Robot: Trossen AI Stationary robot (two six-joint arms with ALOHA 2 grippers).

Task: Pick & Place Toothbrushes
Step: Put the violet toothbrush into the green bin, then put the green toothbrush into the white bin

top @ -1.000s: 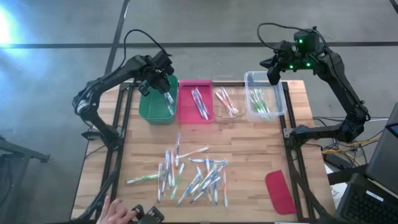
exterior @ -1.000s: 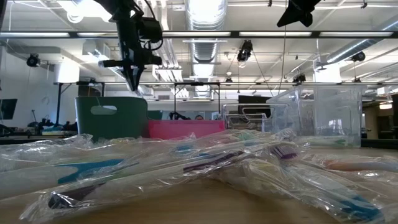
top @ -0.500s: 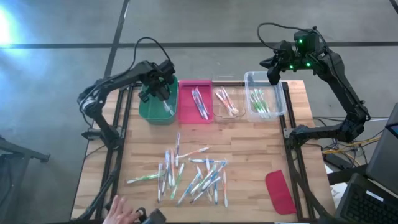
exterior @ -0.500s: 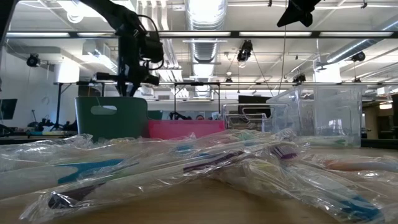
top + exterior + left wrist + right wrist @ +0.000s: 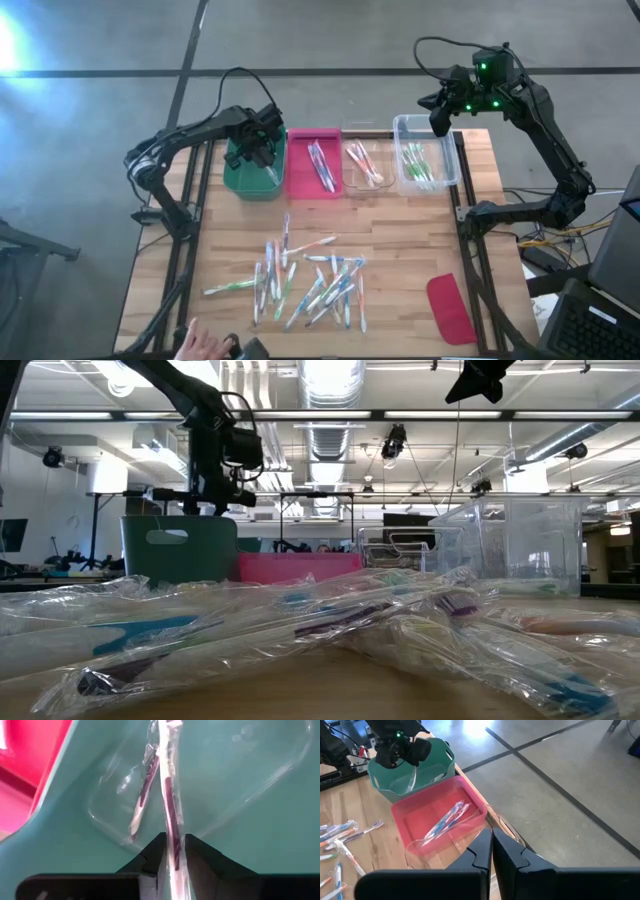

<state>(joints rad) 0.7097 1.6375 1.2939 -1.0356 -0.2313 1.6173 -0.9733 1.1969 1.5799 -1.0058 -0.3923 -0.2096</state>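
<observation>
- Down goes the left gripper: a second ago it hung above the green bin, now it has sunk to the rim, dipping inside.
- Nearest in the high view, a person's hand shows at the table edge; it has slid a little to the right since a second ago.
- A flat red lid lies near the right front corner, unmoved.
- Mid-table, the loose toothbrushes lie scattered in their clear wrappers, just as before; in the low view they fill the foreground.
- Along the far edge runs a row of bins: green, then the pink bin with a couple of brushes, the clear bin with pink-accented ones, and the taller clear bin with green ones.
- Inside the green bin, the left wrist view shows a wrapped toothbrush with a dark red stripe standing between the jaws, its far end against the bin's floor; whether the jaws still pinch it or have let go, one cannot tell.
- A second wrapped brush lies beside it on the bin floor.
- Farthest back, the right gripper waits above the far edge beside the tall clear bin, jaws clenched on nothing, not budged.
</observation>
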